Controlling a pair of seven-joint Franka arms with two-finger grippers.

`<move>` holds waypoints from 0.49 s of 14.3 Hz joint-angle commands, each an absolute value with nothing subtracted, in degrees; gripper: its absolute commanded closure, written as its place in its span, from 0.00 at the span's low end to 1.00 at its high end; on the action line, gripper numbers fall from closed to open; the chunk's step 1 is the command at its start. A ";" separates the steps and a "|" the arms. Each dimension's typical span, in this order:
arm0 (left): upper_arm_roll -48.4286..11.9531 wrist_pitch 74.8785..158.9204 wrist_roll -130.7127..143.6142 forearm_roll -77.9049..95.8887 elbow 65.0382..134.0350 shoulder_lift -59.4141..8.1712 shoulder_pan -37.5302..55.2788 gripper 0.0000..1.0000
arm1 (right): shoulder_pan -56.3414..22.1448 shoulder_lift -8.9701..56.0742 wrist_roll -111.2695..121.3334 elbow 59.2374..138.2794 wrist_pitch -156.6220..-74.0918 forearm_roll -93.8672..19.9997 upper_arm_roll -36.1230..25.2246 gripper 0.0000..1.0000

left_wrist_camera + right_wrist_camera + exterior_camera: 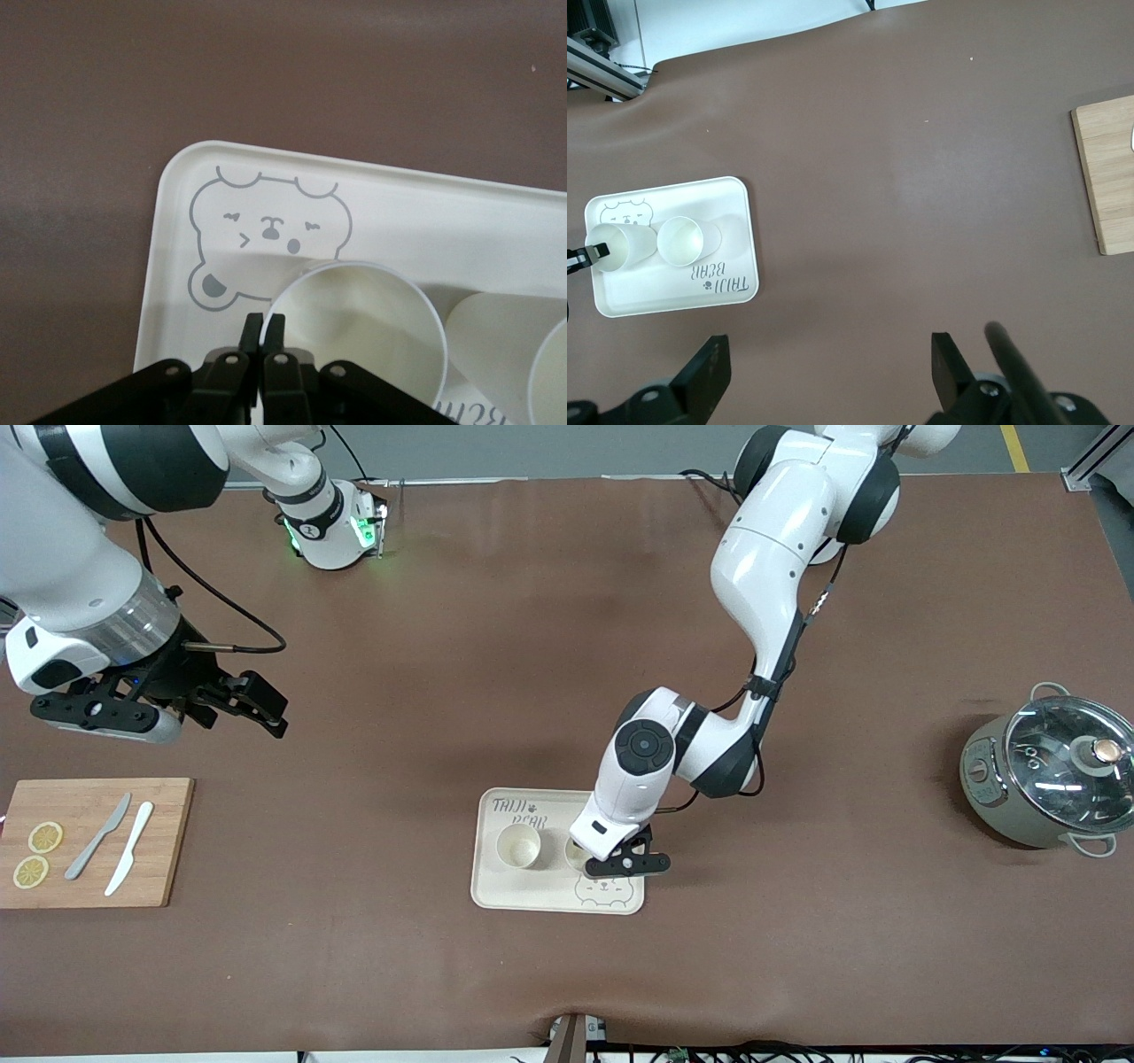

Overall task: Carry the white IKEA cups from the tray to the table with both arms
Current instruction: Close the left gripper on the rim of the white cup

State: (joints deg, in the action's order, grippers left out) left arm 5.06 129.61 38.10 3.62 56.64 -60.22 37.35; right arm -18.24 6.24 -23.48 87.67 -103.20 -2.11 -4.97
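Note:
Two white cups are at the cream bear-print tray. One cup stands free on the tray. My left gripper is shut on the rim of the other cup, beside the first and by the bear print. In the left wrist view the fingertips pinch that cup's rim, with the free cup beside it on the tray. My right gripper is open and empty, over bare table above the cutting board. The right wrist view shows its open gripper and, farther off, the tray and both cups.
A wooden cutting board with two lemon slices, a grey knife and a white knife lies at the right arm's end. A grey-green glass-lidded cooker stands at the left arm's end.

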 commanded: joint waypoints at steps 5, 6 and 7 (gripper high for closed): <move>6.24 127.89 37.97 4.31 55.37 -59.25 37.18 1.00 | -19.07 6.33 -24.35 87.36 -104.68 -1.14 -5.01 0.00; 6.15 125.62 37.36 4.39 55.37 -58.54 36.83 1.00 | -19.16 6.42 -24.35 87.19 -104.85 -1.32 -5.01 0.00; 6.07 124.03 36.48 4.39 55.37 -57.67 36.22 1.00 | -19.33 6.85 -24.43 87.01 -104.94 -1.41 -5.01 0.00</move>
State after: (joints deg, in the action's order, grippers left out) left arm 5.57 127.80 38.00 3.62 55.65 -59.76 36.82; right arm -18.32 6.27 -23.48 87.67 -104.56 -2.01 -4.67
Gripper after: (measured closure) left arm 0.969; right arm 0.000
